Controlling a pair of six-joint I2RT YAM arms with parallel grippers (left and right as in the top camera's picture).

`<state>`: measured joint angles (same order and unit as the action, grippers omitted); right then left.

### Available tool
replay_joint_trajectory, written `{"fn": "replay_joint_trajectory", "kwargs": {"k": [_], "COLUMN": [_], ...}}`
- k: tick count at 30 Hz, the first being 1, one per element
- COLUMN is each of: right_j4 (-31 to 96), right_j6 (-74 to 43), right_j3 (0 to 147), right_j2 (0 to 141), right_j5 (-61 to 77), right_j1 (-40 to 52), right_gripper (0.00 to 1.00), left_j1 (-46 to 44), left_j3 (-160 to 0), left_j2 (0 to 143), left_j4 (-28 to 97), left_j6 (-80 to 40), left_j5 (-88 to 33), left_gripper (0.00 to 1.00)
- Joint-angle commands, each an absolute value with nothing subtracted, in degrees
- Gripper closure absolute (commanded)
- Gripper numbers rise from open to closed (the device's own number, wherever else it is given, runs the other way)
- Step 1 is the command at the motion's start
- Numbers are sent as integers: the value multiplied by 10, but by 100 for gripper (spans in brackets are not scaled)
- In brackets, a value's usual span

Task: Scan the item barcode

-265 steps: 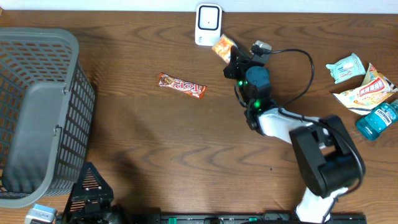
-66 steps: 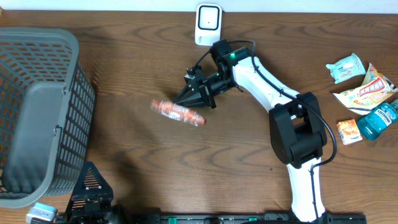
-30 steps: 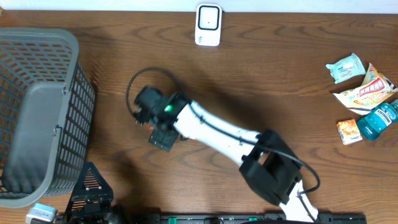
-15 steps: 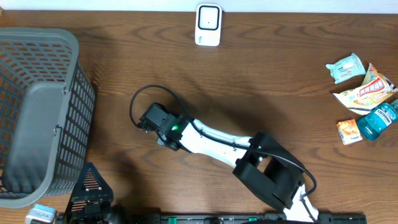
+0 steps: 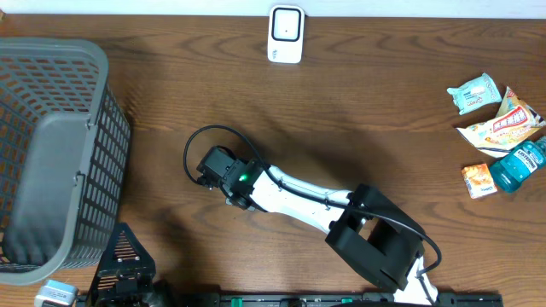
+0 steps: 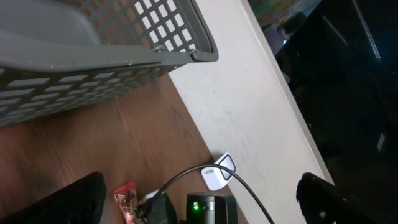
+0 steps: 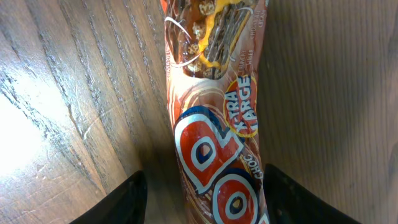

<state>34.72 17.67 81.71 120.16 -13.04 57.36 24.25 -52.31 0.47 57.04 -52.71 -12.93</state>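
At the near left edge of the table (image 5: 384,111) the left claw (image 6: 199,180) hangs with its fingers wide apart and nothing between them. Its camera looks across the wood past the mesh wall of the basket (image 6: 124,56) to a red end of the bar (image 6: 126,202) and, beyond it, the white scanner (image 6: 217,174). The grey basket stands at the table's left side, with the left claw by its near corner. The right arm (image 5: 299,192) stretches from the near edge out to the left of mid-table. A black cable (image 5: 198,136) loops over its wrist, which hides the bar from the overhead camera. The right wrist view shows the bar lying flat on the wood, printed face up, its red and orange wrapper reading "XTRA LARGE". The right claw (image 7: 204,180) is down astride it, fingers apart, one on each side of the wrapper. The finger on the view's right sits at the wrapper's edge, while a shadowed strip of wood shows between the other finger and the bar, so the claw is not clamped. The scanner stands at the far edge, well apart from the bar. At the far right a pale pack (image 5: 473,92), a snack bag (image 5: 503,126), an orange box (image 5: 478,180) and a blue bottle (image 5: 519,166) lie close together.
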Motion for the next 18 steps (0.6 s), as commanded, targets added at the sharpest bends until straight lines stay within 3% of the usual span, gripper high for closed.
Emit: {"fn": "replay_joint_trajectory", "kwargs": {"k": [1,9,14,17,18], "right_j4": [342,307,317,322,326], "right_j6": [189,189,189,167,154], "right_j3": [786,780,769,769,769], "right_j2": [1238,1239,1239,1239,1239], "right_j5": [-87,-42,-17,-13,-13], "right_j1": [575,572,570,561,554], "right_gripper": [42,45,58,94,99], "left_j1": [240,240,228,226,225], "left_j3": [-535,-536,-536,-536,-537], "left_j2": [2,2,2,2,2], "left_j4": [570,570,570,570,570], "left_j6": [-522,-522,-522,-522,-522], "left_j5": [-124,-123,-123,-123,-123], "left_gripper": [2,2,2,2,2]}}
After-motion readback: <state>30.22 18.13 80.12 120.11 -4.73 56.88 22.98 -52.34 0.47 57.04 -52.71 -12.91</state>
